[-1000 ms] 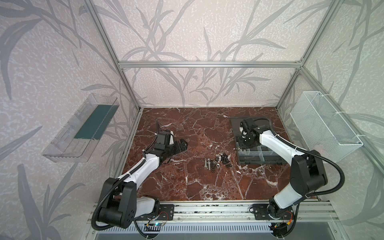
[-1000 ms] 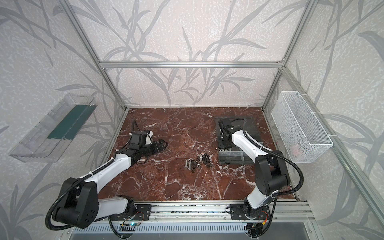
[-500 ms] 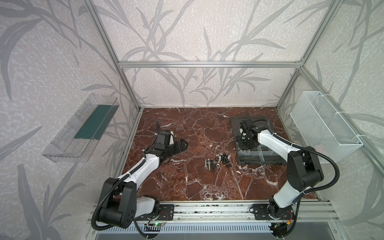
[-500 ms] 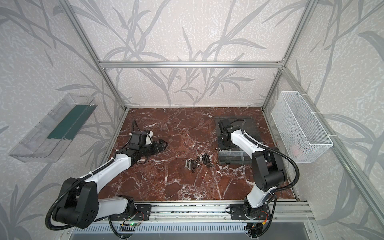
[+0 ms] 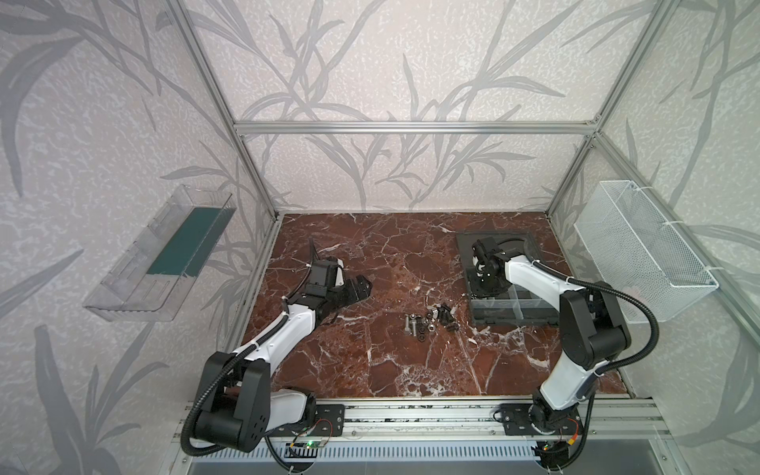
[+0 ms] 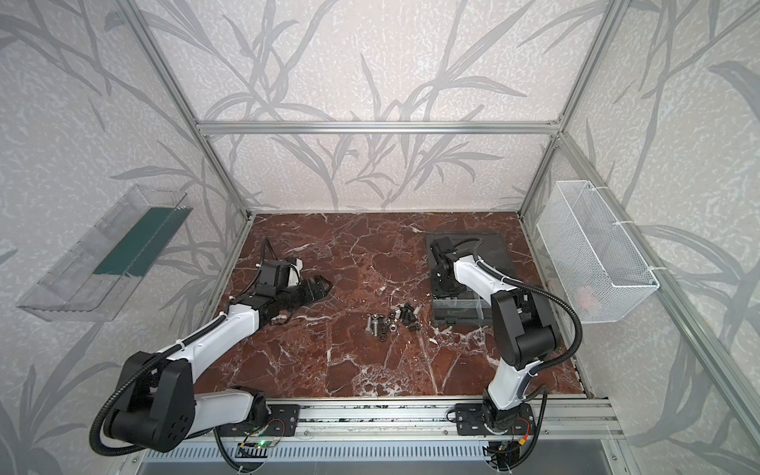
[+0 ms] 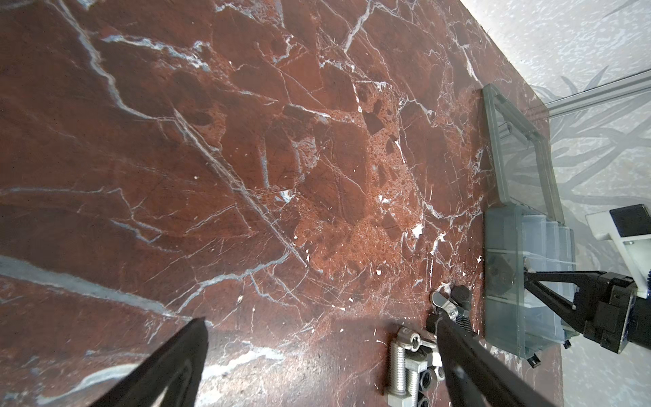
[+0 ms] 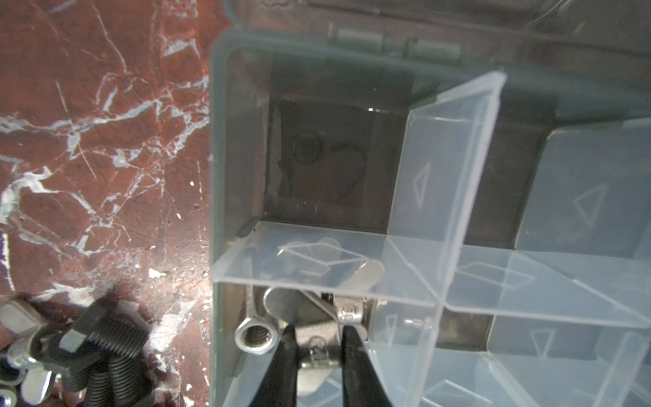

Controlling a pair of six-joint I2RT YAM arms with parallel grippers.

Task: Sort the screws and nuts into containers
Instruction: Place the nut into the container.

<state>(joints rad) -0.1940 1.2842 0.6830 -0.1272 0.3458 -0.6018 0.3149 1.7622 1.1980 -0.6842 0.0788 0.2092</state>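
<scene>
Fingertips (image 8: 287, 352) of your right gripper (image 8: 318, 329) are down inside the organiser box (image 8: 216, 176). They are drawn close with only a narrow slot between them, and a silver wing nut (image 8: 306, 313) sits right in that slot, pinched, its wings fanning out past the tips under the clear divider (image 8: 317, 253). You cannot tell whether it is off the floor. A silver hex nut (image 8: 253, 339) lies in the same compartment, just beside the outer face of one finger, against the wall that faces the marble tabletop (image 8: 105, 141). Your left gripper (image 7: 320, 319) has its fingers spread wide over bare marble. In its wrist view one finger crosses in front of the loose screws and nuts (image 7: 405, 366). In both top views that pile (image 5: 427, 323) (image 6: 390, 323) lies between the left gripper (image 5: 357, 288) and the box (image 5: 514, 325), apart from the gripper and just beside the box.
</scene>
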